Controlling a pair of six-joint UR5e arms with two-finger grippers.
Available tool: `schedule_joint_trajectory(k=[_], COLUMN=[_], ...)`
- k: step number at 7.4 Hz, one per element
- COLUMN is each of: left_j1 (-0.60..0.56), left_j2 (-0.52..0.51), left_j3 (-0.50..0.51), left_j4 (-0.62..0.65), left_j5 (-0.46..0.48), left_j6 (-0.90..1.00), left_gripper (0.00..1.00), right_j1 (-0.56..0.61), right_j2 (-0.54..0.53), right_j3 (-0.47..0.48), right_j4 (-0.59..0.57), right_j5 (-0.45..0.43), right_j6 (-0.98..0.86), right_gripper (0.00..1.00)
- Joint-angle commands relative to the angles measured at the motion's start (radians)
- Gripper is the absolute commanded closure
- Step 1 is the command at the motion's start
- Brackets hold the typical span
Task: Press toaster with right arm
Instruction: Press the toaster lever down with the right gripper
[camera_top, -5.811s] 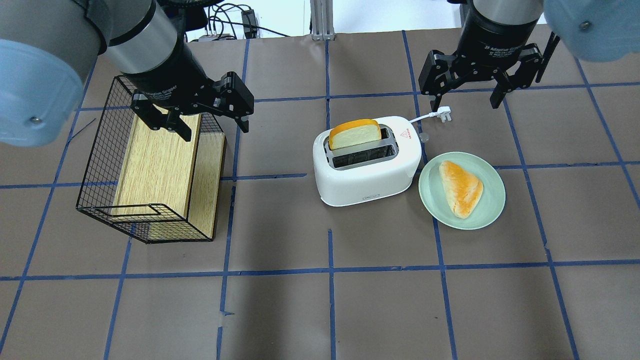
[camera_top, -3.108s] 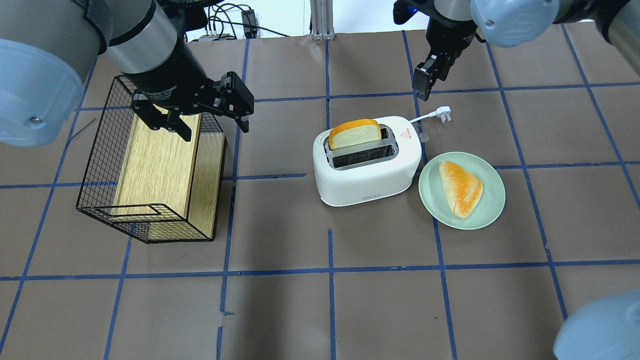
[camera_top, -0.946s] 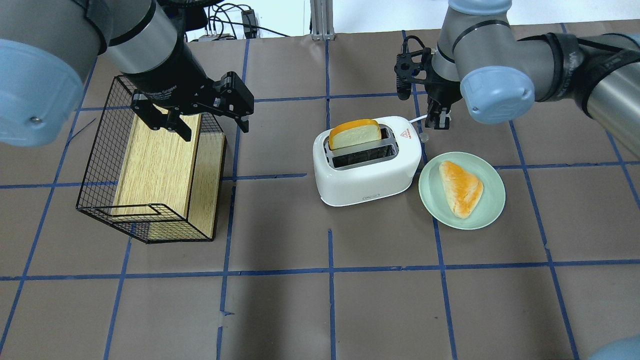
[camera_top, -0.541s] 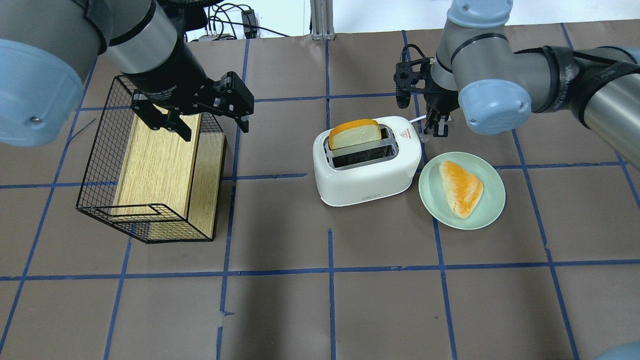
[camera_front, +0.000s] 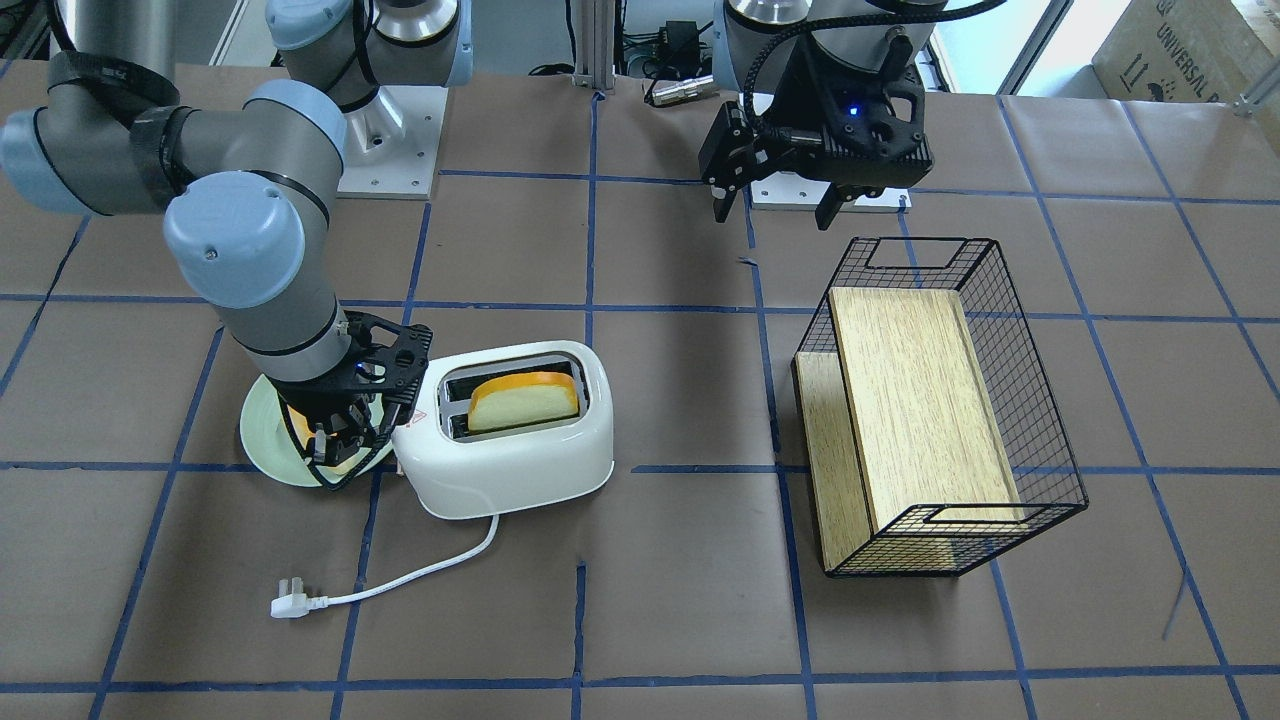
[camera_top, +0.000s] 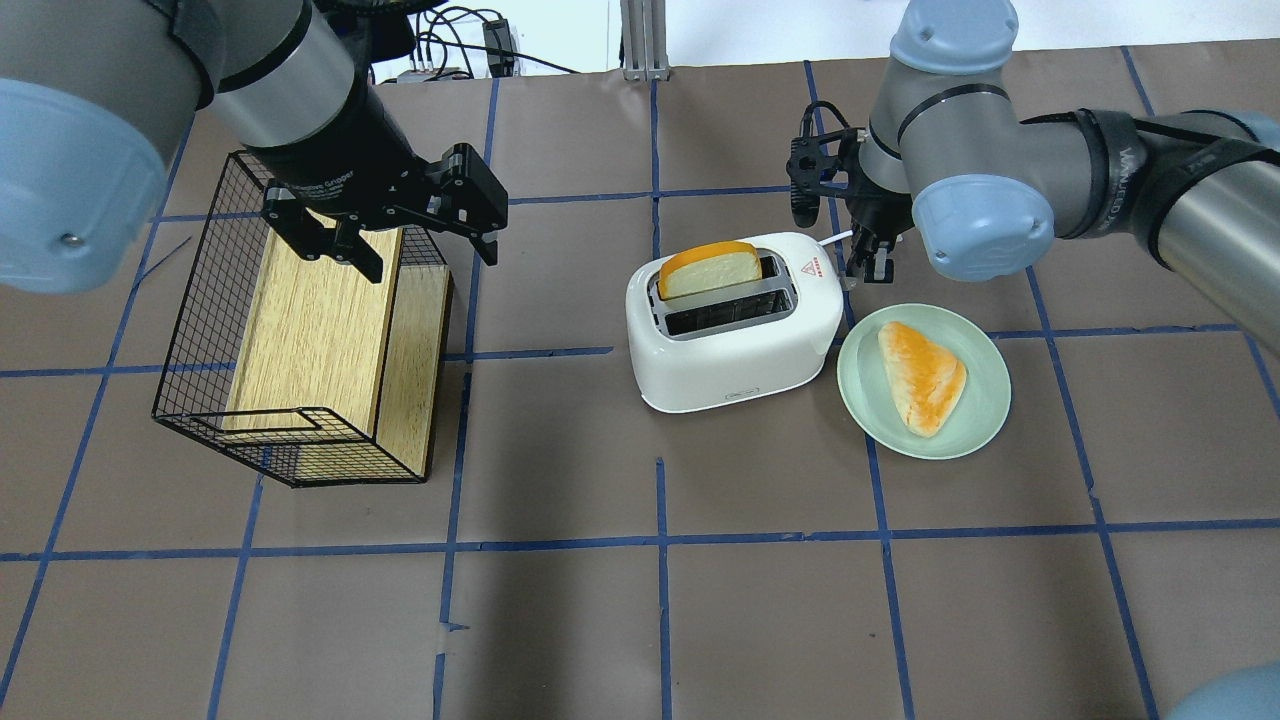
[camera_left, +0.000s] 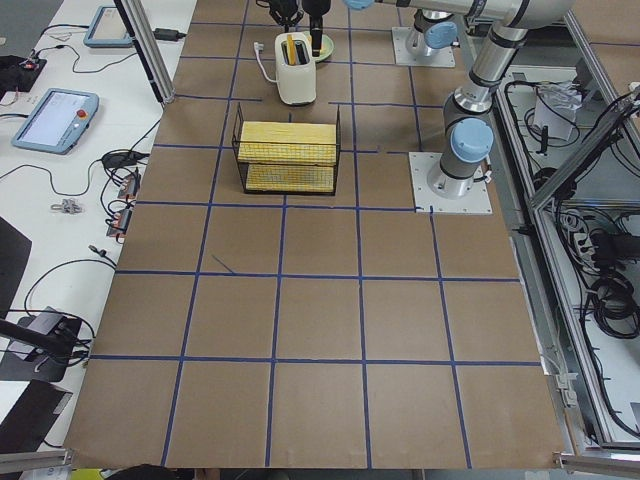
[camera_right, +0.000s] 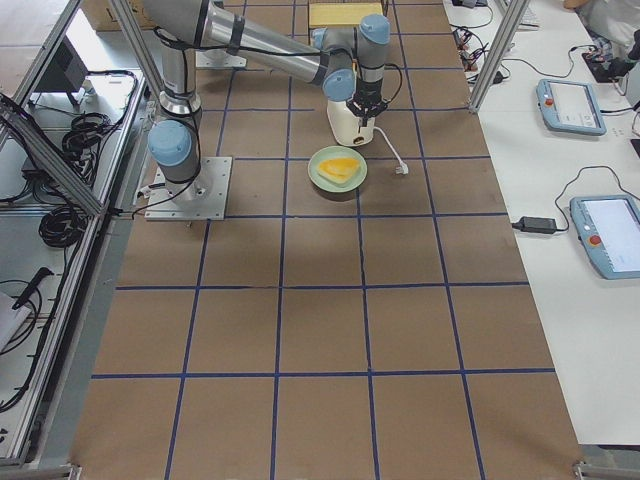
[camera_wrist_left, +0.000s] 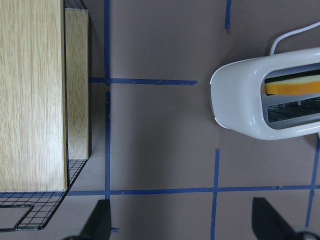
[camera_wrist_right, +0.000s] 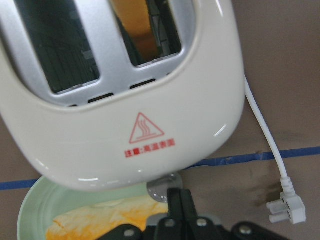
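Note:
The white two-slot toaster (camera_top: 735, 340) stands mid-table with a bread slice (camera_top: 708, 270) upright in its far slot. It also shows in the front view (camera_front: 510, 455) and fills the right wrist view (camera_wrist_right: 125, 115). My right gripper (camera_top: 875, 262) is shut and empty. It points down right at the toaster's right end, by the red triangle mark (camera_wrist_right: 146, 126), with its fingertips (camera_wrist_right: 180, 202) just over the silver knob (camera_wrist_right: 161, 190). My left gripper (camera_top: 430, 258) is open and empty, hovering over the far end of the wire basket (camera_top: 195, 300).
A green plate (camera_top: 990, 405) with a bread piece (camera_top: 922, 375) lies right beside the toaster, under my right wrist. The toaster's cord and plug (camera_front: 290, 605) trail toward the far table side. The basket holds a wooden board (camera_top: 310, 320).
My right arm swung in from the far right, its gripper shut, and came down to the toaster's right end. In the last second it sank a little lower. My left arm has not moved.

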Motion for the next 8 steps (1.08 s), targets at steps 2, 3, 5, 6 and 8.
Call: schedule_joint_trajectory(k=[2, 3, 5, 6, 8], left_j1=[0.0, 0.0, 0.0, 0.0, 0.0], left_j2=[0.0, 0.0, 0.0, 0.0, 0.0], left_j3=[0.0, 0.0, 0.0, 0.0, 0.0], left_j4=[0.0, 0.0, 0.0, 0.0, 0.0], left_j5=[0.0, 0.0, 0.0, 0.0, 0.0], left_j6=[0.0, 0.0, 0.0, 0.0, 0.0], left_gripper=[0.0, 0.0, 0.0, 0.0, 0.0], right_j1=[-0.001, -0.001, 0.0, -0.006, -0.006], right_j2=[0.008, 0.017, 0.022, 0.026, 0.031], right_j3=[0.021, 0.024, 0.024, 0.022, 0.031], right_j4=[-0.031, -0.045, -0.045, -0.045, -0.047], right_j5=[0.001, 0.001, 0.001, 0.001, 0.001], right_j6=[0.004, 0.002, 0.004, -0.001, -0.001], right_gripper=[0.86, 0.86, 0.86, 0.86, 0.86])
